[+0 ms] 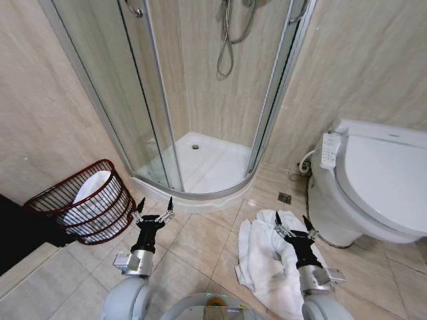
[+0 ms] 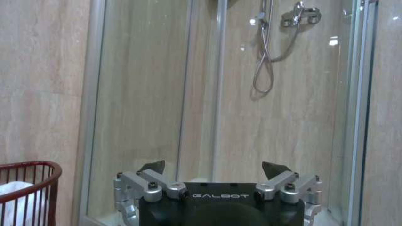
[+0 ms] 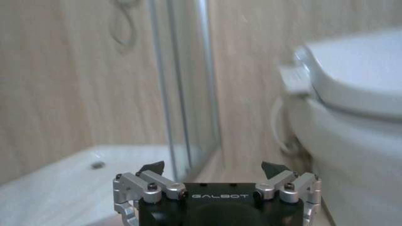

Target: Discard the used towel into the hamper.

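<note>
Your left arm reaches forward low on the left side, its gripper (image 1: 155, 207) level and pointing ahead, fingers spread wide with nothing between them. Your right arm mirrors it on the right side, its gripper (image 1: 293, 223) likewise held out ahead with the fingers wide apart and empty. Both wrists sit straight, grippers well apart from each other.

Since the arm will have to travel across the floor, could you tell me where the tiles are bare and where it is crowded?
Bare tiles lie between the hamper and the white towel, in front of the shower tray, around the open left tool. It is crowded on the right: the towel fills the floor beside the toilet, under the open right tool.
</note>
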`<state>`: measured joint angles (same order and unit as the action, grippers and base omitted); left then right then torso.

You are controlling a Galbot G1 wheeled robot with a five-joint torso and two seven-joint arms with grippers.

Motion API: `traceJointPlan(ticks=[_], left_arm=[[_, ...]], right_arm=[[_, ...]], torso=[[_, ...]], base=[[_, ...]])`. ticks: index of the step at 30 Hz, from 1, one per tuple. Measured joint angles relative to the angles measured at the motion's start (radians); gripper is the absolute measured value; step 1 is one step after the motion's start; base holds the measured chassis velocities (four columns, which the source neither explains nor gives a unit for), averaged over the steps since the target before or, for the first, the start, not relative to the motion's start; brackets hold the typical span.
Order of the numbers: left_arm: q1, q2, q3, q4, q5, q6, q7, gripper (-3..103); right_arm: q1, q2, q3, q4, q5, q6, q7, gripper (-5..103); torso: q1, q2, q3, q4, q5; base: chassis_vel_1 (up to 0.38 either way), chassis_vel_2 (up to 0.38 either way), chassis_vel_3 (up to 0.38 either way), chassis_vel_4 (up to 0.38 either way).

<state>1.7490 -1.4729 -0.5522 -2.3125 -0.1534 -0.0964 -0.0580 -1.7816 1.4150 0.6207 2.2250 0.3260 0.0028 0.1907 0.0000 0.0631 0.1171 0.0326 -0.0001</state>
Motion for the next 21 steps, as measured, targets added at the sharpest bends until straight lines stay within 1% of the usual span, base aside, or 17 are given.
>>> traceJointPlan(ticks=[3, 6, 10, 12, 13, 17, 19, 21], left_arm=[[-0.002, 0.003, -0.002, 0.000, -0.005, -0.001, 0.000, 100], [-0.004, 0.004, -0.003, 0.003, -0.006, -0.003, 0.001, 100], [-0.004, 0.005, -0.003, 0.006, -0.009, -0.003, 0.002, 100], [-0.007, 0.007, -0.002, 0.007, -0.013, -0.003, 0.003, 100], [-0.009, 0.010, -0.002, 0.008, -0.014, -0.003, 0.003, 100], [-0.012, 0.013, -0.002, 0.011, -0.017, -0.003, 0.003, 100], [-0.011, 0.015, -0.002, 0.014, -0.018, -0.003, 0.003, 100], [-0.007, 0.015, -0.002, 0.015, -0.019, -0.002, 0.004, 100]], right_arm=[[0.018, 0.003, 0.005, -0.040, 0.046, -0.050, 0.026, 100], [0.029, 0.003, 0.010, -0.076, 0.051, -0.061, 0.031, 100], [0.047, 0.002, 0.017, -0.122, 0.052, -0.086, 0.062, 100], [0.068, -0.005, 0.027, -0.167, 0.075, -0.125, 0.093, 100], [0.078, -0.011, 0.033, -0.189, 0.092, -0.140, 0.096, 100], [0.098, -0.022, 0.044, -0.234, 0.107, -0.151, 0.084, 100], [0.119, -0.029, 0.047, -0.276, 0.121, -0.153, 0.062, 100], [0.136, -0.035, 0.051, -0.307, 0.150, -0.172, 0.038, 100]], torso=[[0.000, 0.000, 0.000, -0.0001, 0.0001], [0.000, 0.001, 0.001, -0.0002, 0.0000], [0.000, 0.001, 0.001, -0.0001, 0.0000], [0.000, 0.002, 0.001, -0.0001, 0.0001], [0.000, 0.002, 0.001, -0.0001, 0.0001], [0.000, 0.002, 0.001, -0.0002, 0.0000], [0.000, 0.002, 0.002, -0.0002, 0.0003], [0.000, 0.002, 0.002, -0.0001, 0.0001]], base=[[0.000, 0.000, 0.000, 0.000], [0.000, 0.000, 0.000, 0.000], [0.000, 0.000, 0.000, 0.000], [0.000, 0.000, 0.000, 0.000], [0.000, 0.000, 0.000, 0.000], [0.000, 0.000, 0.000, 0.000], [0.000, 0.000, 0.000, 0.000], [0.000, 0.000, 0.000, 0.000]])
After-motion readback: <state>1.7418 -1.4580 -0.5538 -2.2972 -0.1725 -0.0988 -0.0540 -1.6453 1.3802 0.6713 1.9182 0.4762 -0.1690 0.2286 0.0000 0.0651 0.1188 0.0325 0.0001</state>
